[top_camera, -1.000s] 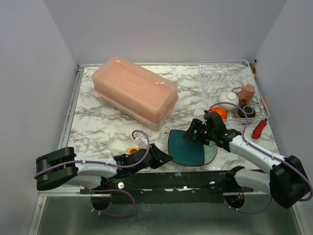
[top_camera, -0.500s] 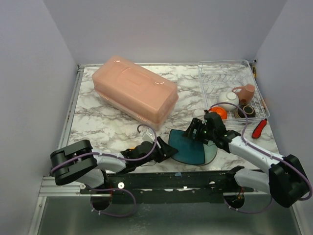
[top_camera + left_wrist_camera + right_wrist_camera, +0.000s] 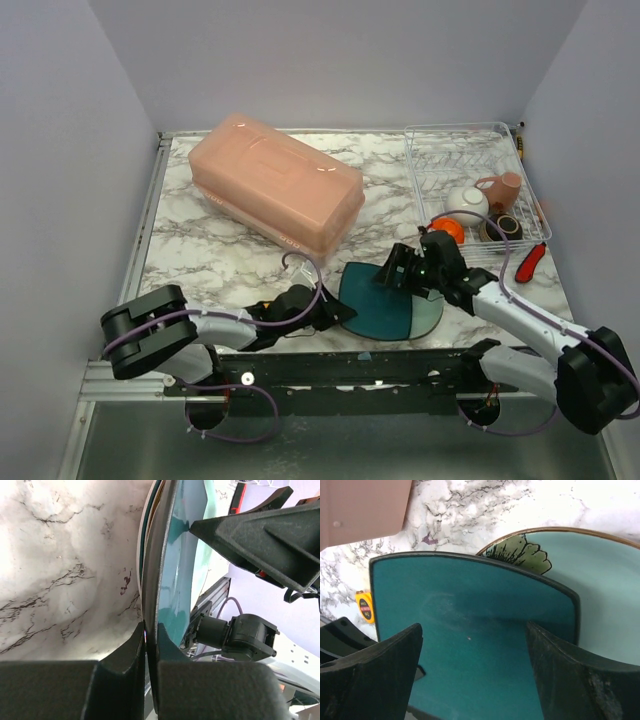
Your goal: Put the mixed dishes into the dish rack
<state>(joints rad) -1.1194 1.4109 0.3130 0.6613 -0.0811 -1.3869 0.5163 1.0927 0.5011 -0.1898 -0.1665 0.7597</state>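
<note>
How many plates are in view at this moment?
2: the teal square plate at front centre, and the round pale-green plate beneath it, showing at its right. Another could hide underneath.

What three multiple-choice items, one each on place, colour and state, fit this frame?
1. Where does the teal square plate lie? A on the pink tub; B on the round pale-green plate; C on the red-handled tool.
2. What colour is the mug in the dish rack? A pinkish; B blue; C yellow.
3. How is the right gripper? A shut empty; B shut on the mug; C open.
Key: B, it overlaps that plate; A, plain from above; C, its fingers stand apart.
</note>
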